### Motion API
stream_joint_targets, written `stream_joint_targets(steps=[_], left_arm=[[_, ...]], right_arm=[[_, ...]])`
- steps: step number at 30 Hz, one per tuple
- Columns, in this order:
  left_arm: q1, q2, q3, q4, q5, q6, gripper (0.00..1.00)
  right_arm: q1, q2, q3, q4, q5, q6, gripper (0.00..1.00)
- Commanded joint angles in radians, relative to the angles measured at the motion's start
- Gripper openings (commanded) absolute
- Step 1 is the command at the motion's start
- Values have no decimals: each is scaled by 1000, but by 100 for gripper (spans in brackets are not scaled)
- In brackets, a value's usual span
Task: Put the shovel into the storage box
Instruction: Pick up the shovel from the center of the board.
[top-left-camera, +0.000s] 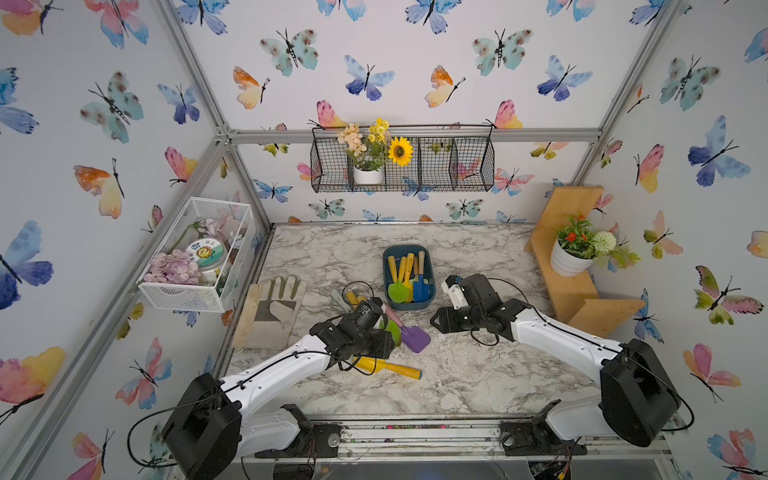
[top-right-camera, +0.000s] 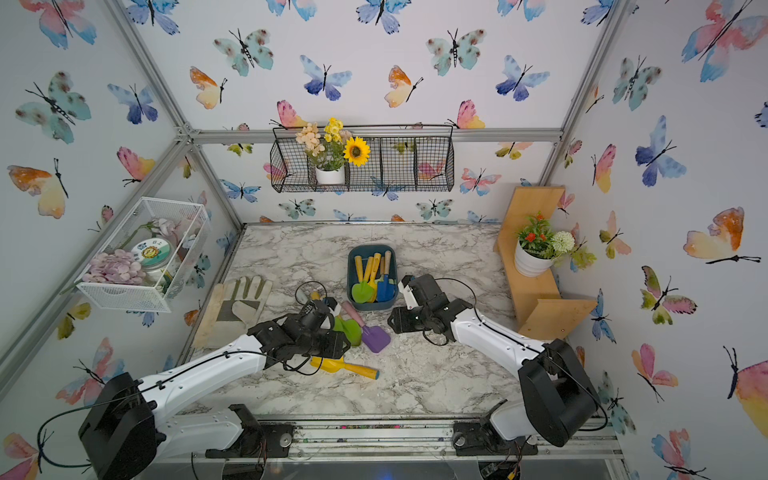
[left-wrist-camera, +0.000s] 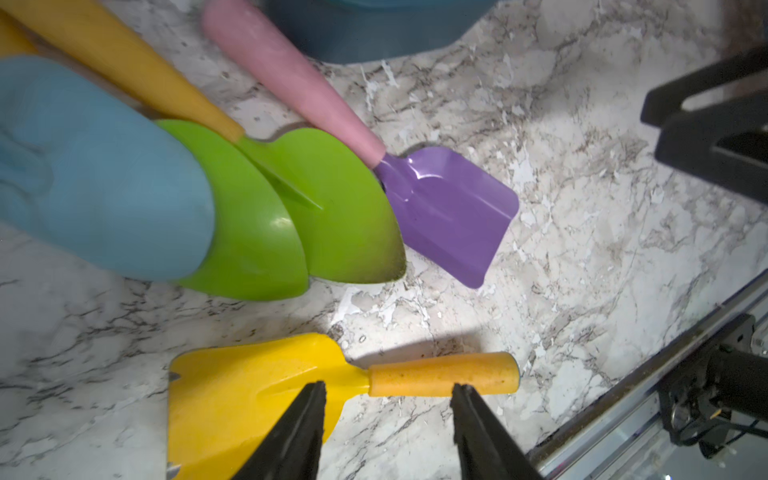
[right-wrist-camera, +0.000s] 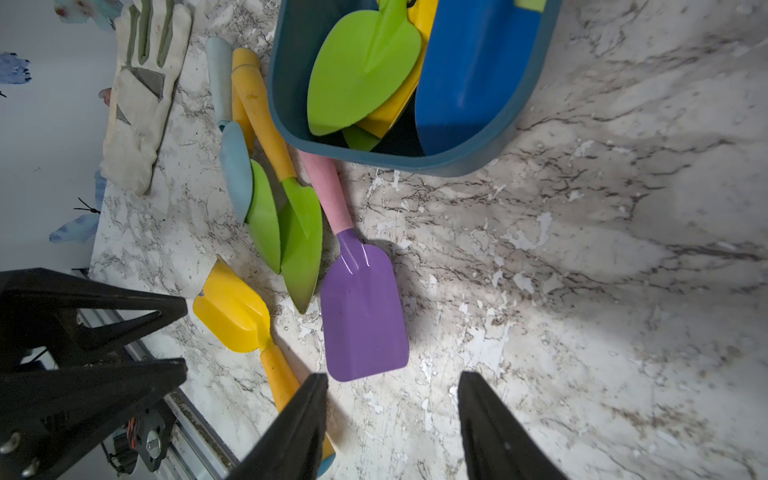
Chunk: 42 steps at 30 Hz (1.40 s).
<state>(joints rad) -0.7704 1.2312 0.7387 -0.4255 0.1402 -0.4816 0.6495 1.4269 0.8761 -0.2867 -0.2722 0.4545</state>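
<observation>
The yellow plastic toy shovel (left-wrist-camera: 249, 386) is seen lying flat near the front edge of the marble-patterned counter (top-left-camera: 478, 374), below the released left hand (left-wrist-camera: 388, 390). The right hand (right-wrist-camera: 392, 382) is likewise spread, empty. The shallow teal plastic storage box (top-left-camera: 409, 306) is placed mid-counter, apart from it.

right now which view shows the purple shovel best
Right wrist: the purple shovel lies nearly whole, blade facing the camera. Left wrist shows it close but slanted. Both top views show it small.

Even brightness, soft shadows, wide-angle distortion
</observation>
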Motion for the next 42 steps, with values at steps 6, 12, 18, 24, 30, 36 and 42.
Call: stream_joint_targets(steps=[6, 12, 18, 24, 30, 36, 42], left_arm=[[-18, 80, 40, -70, 128, 203, 58], [-30, 175, 59, -63, 165, 273, 61], [-75, 233, 73, -66, 137, 320, 61], [-110, 269, 78, -69, 92, 339, 61], [-171, 319, 109, -76, -28, 333, 61], [-204, 339, 135, -78, -101, 327, 61], [-207, 306, 150, -83, -93, 323, 61]], right_arm=[[5, -9, 31, -58, 57, -71, 58], [5, -14, 21, -56, 54, -76, 58], [4, -34, 6, -58, 62, -82, 59], [4, -33, -9, -41, 44, -77, 59], [4, -31, -11, -36, 34, -76, 59], [4, -42, -17, -36, 38, -76, 59], [4, -42, -20, -32, 33, -74, 59]])
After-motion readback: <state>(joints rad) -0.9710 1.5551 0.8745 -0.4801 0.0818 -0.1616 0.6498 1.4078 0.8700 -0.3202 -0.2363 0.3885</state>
